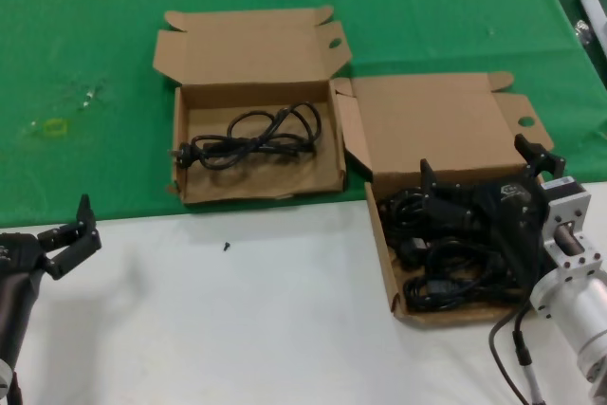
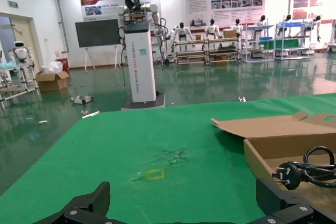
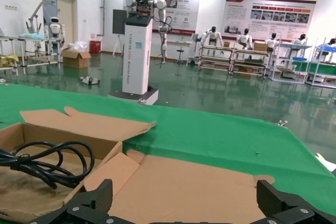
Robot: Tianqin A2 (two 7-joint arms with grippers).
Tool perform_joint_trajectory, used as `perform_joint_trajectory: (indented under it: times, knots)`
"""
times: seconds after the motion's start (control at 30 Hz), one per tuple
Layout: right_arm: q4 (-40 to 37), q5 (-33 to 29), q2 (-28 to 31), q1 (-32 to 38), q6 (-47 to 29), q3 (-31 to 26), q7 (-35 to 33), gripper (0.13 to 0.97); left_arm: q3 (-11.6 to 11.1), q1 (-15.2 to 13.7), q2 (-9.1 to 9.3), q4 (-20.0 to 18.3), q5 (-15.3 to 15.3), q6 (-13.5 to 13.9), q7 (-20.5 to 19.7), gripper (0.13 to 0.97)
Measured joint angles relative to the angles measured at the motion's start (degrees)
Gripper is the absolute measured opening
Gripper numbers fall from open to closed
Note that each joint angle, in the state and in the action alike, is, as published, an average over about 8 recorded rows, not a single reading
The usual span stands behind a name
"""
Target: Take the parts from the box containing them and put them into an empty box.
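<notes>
Our right gripper (image 1: 474,198) sits low over the near box (image 1: 387,263), the one holding the pile of black cords (image 1: 446,277), with its fingers spread wide and nothing between them. We read that wide spread as an open hand at rest, not yet aimed down at a bundle. Its dark body covers the upper part of the pile, so we cannot tell whether the fingertips touch a cord yet, nor how many cords lie there. Our left gripper (image 1: 71,234) waits at the table's near left edge, well apart from both boxes, its fingers also spread and empty.

The other box (image 1: 182,144) stands farther back on the green cloth (image 1: 85,35), lid folded open, and it already holds one coiled cord (image 1: 251,138). Both lids (image 1: 432,120) lie back flat, which keeps the openings free for reaching in. The right arm is cut off at the head view's edge.
</notes>
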Motion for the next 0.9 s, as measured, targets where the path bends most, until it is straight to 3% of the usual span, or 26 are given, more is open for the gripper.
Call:
perform_joint_trajectory:
  times: [0.9]
  knots:
    - [0.0,0.0,0.0,0.0,0.0,0.0,0.0,0.966,0.0,0.0,0.00,0.0,0.0,0.0,0.0,0.966]
